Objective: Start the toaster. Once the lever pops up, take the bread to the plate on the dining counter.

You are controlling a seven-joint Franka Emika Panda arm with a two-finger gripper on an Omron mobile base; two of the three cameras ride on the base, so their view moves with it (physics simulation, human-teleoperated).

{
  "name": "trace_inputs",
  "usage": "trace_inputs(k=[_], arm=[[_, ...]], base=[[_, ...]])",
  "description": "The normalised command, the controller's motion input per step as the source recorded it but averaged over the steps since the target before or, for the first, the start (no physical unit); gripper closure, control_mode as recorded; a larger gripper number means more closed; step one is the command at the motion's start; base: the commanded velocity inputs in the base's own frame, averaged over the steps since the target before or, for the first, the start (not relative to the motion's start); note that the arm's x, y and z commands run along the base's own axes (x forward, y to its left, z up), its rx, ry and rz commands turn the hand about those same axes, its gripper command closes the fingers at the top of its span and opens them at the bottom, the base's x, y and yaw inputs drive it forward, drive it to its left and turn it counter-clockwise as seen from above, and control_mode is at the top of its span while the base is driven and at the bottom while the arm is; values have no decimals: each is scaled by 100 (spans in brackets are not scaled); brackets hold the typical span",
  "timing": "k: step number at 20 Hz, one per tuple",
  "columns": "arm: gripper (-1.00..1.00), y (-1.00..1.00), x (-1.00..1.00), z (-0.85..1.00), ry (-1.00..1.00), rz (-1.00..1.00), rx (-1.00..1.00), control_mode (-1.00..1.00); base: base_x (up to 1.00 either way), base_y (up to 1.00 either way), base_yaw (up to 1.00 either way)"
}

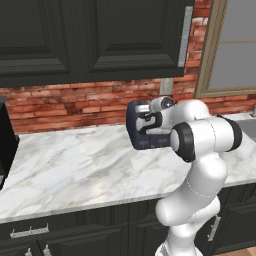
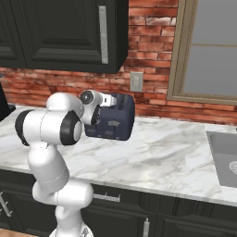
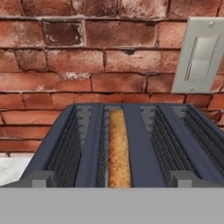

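Observation:
The dark navy toaster (image 1: 141, 134) (image 2: 115, 121) stands on the marble wall counter (image 1: 75, 167) against the brick wall. In the hand view I look down on the toaster (image 3: 138, 140) and its slots. The golden-brown bread (image 3: 119, 148) stands on edge in the slot left of centre. My gripper (image 1: 150, 121) (image 2: 96, 115) (image 3: 111, 180) hovers just in front of the toaster's top, open, its fingertips (image 3: 41, 178) wide apart with nothing between them. The arm hides part of the toaster's front. The plate and the dining counter are out of view.
A tall black appliance (image 1: 6, 140) stands at the counter's left end. A sink (image 2: 224, 157) is set in the counter to the right. A wall switch plate (image 3: 199, 54) and dark upper cabinets (image 1: 90, 40) sit above the toaster, with a window (image 2: 213, 51) at right.

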Motion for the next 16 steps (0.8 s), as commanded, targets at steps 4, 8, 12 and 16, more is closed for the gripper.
trace_inputs(k=[4,8,12,16], arm=[[-100,-3,12,-6,0,1,2,-100],[-100,-8,4,-4,0,1,4,-100],[-100,-11,0,-1,0,1,6,-100],[-100,-11,0,0,0,0,5,-100]], base=[[0,0,0],[0,0,0],[0,0,0],[0,0,0]])
